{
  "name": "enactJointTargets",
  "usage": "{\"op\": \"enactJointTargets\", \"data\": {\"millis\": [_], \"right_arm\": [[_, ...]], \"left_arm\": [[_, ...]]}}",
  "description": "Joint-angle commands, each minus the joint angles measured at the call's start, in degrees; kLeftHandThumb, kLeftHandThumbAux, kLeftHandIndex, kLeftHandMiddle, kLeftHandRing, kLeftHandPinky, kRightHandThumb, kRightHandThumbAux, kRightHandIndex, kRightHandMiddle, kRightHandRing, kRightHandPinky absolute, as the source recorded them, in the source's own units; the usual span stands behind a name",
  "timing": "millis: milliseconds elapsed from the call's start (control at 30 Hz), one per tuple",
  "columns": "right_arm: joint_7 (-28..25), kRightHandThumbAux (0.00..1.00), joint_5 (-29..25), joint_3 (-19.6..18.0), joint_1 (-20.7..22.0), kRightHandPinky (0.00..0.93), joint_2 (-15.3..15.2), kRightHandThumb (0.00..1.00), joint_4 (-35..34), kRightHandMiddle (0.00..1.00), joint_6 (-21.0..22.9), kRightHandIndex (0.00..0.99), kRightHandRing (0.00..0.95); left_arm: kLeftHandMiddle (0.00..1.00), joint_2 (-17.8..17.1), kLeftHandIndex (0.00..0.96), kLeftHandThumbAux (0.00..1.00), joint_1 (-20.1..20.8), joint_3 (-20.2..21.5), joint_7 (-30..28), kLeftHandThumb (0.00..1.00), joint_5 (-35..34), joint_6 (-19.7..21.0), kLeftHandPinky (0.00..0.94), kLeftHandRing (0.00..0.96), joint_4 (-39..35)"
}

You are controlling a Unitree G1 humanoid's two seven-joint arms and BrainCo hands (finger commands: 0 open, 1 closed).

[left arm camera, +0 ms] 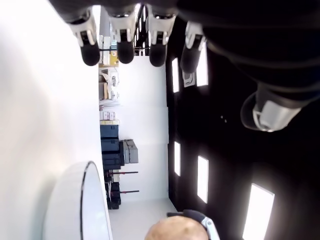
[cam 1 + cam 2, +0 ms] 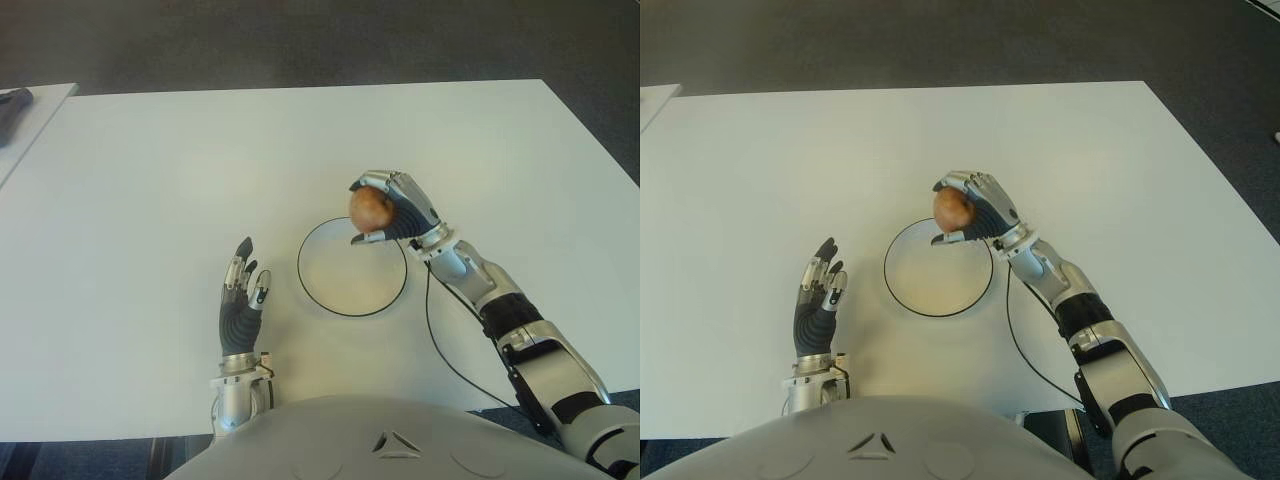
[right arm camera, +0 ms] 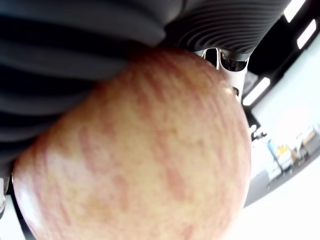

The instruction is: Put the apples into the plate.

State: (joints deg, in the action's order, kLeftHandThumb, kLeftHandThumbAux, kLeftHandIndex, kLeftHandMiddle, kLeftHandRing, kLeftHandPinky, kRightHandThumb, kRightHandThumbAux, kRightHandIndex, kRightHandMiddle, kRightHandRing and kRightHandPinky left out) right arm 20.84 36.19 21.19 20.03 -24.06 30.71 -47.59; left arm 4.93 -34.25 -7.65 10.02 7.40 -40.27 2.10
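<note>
Apple (image 2: 371, 209) held over the plate's (image 2: 312, 290) far rim, not yet released.
Right hand (image 2: 395, 208) grips it; left hand (image 2: 241, 296) shows open beside the plate, on its left.

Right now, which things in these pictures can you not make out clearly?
- Right wrist view: the apple fills the frame, hiding the plate and table.
- Eye views: the right hand covers the apple's far side.
- Left eye view: a dark object is cut off by the edge.
</note>
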Motion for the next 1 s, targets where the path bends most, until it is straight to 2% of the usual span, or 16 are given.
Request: {"op": "enactJointTargets", "data": {"millis": [33,367,667,1000], "right_arm": [[-2.5,0.712,0.4,-0.2,-1.8,0.862,-1.5,0.725,-2.7,0.881,-1.0,0.439,0.872],[-4.1,0.713,0.1,-0.3,-2.2,0.836,-1.7,0.722,-0.8,0.863,-3.6,0.439,0.858],[-5.2,0.714,1.9,0.3,-1.5,0.815,-2.4,0.721,0.5,0.851,-4.6,0.439,0.845],[-5.5,0.714,3.7,0.8,-1.6,0.807,-2.2,0.720,1.8,0.839,-4.5,0.439,0.834]], "left_arm": [[0.087,0.3,0.147,0.401,-0.2,0.0,-0.2,0.086,0.0,0.7,0.063,0.056,0.0],[0.083,0.0,0.143,0.403,-0.1,0.2,-0.4,0.085,0.0,0.6,0.063,0.052,0.1],[0.077,0.5,0.129,0.399,-0.4,0.0,-0.1,0.084,0.0,2.6,0.056,0.045,-0.8],[0.078,0.4,0.137,0.398,0.1,0.3,0.4,0.081,1.1,1.1,0.063,0.048,-0.2]]}}
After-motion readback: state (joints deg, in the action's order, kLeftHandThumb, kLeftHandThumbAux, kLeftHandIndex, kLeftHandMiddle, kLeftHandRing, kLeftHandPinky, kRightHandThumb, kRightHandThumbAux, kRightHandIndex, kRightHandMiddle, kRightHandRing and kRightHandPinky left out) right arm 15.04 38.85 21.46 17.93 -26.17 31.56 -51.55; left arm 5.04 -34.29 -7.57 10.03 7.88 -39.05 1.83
